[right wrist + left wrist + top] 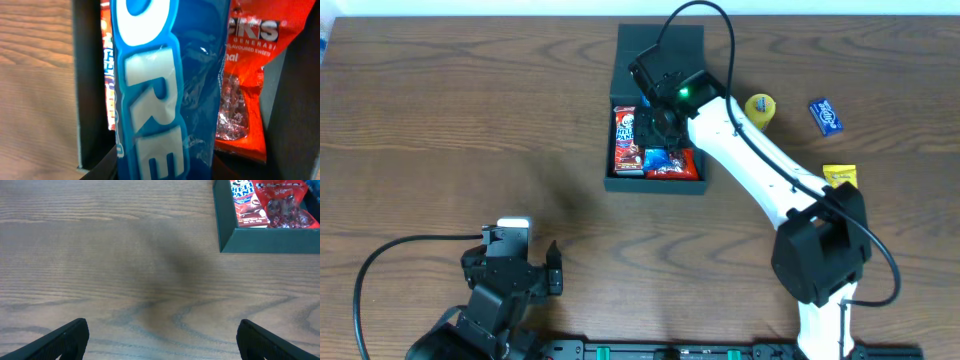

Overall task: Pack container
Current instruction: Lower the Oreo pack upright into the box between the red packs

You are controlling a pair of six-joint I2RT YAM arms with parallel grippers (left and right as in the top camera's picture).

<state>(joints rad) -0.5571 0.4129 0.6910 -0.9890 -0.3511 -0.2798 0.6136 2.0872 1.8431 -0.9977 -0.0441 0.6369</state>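
- Overhead: noted dark teal-green matte cardboard box (pixel 656 186) at far centre of brown wood-grain table (pixel 440 130), hinged flap lid (pixel 660 45) lying open on the far side.
- Logged inside the box a red rectangular Hello Panda packet (pixel 627 140) along the left wall, and a glossy red sweet bag (pixel 670 162) just beside it at the near wall.
- Found right gripper (pixel 658 115), on the white arm, over the box interior, fingertips hidden beneath the wrist body.
- Recorded to the right of the box, on bare wood: round yellow packet (pixel 760 108), small blue wrapper (pixel 826 116), flat yellow packet (pixel 840 176) just beside the arm's dark joint.
- Placed left gripper (pixel 528 250) at near left, well apart from the box.
- Left wrist: saw both black fingers (pixel 65 340) at the bottom corners, spread wide, only bare wood between.
- Saw a corner of the box at upper right, Hello Panda packet and sweet bag showing above its wall.
- Right wrist: saw long glossy blue Oreo packet (pixel 165 100) running lengthwise down mid-frame, pinched by the right gripper.
- Noted dark box wall at left, red packet behind it, sweet bag at right behind the Oreo packet.
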